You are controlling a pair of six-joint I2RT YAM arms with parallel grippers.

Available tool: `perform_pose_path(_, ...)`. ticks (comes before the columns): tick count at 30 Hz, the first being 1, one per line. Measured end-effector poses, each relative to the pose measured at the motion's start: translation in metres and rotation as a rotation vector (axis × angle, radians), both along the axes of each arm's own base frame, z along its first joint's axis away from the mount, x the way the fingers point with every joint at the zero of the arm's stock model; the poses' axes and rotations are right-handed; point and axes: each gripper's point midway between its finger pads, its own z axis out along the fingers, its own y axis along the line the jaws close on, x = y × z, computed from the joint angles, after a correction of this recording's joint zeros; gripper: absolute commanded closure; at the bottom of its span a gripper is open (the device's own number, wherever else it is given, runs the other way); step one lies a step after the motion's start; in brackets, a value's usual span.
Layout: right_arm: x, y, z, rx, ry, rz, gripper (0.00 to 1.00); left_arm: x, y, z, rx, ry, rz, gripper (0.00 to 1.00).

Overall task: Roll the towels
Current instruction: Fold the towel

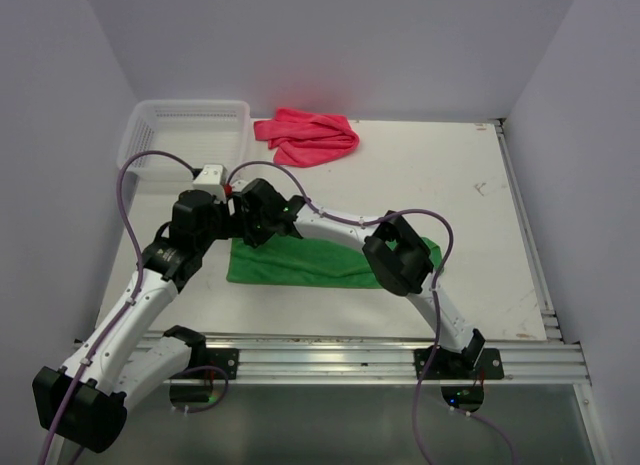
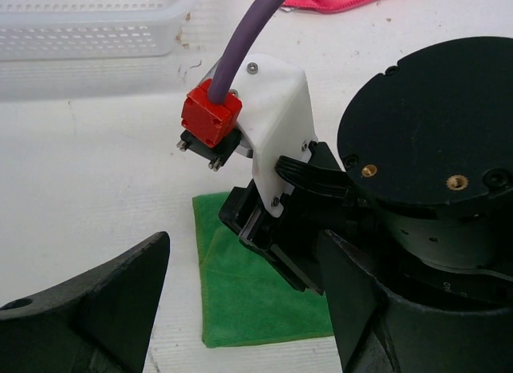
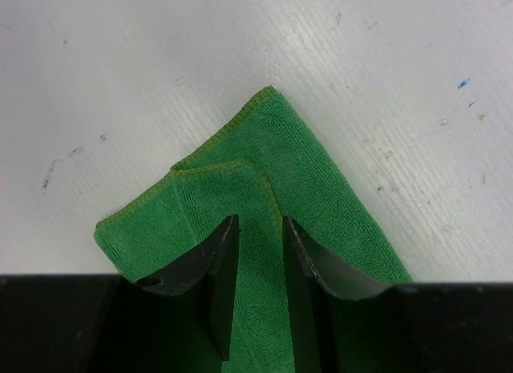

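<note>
Green towel (image 1: 320, 263) lies flat, lengthwise across the middle of the table (image 1: 470, 245). Pink towel (image 1: 308, 137) is crumpled at the far edge, beside the basket (image 1: 185, 120).

Right gripper (image 3: 260, 222) is at the green towel's left end, where one corner flap is turned over. Jaws narrow, fabric between them; pinching or only straddling, cannot tell. Left gripper (image 2: 244, 246) hovers just beside it, jaws wide, holding nothing.

Judgement: the roll is barely begun. To do it well:
- Take the whole end edge, not one corner, or the roll goes skew.
- Let the left gripper share that edge.
- Keep the turns tight, low and straight along the length.
</note>
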Motion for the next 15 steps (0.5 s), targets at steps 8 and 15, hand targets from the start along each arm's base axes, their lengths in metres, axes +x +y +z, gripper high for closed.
perform_pose_path(8,-0.004,-0.006,-0.012,-0.026,0.015,0.003,0.68,0.000,-0.001,-0.001,-0.002,0.005,-0.007,0.21)
perform_pose_path(15,-0.005,-0.007,-0.019,-0.037,0.021,0.004,0.70,0.000,-0.002,-0.003,-0.001,0.009,-0.008,0.21)
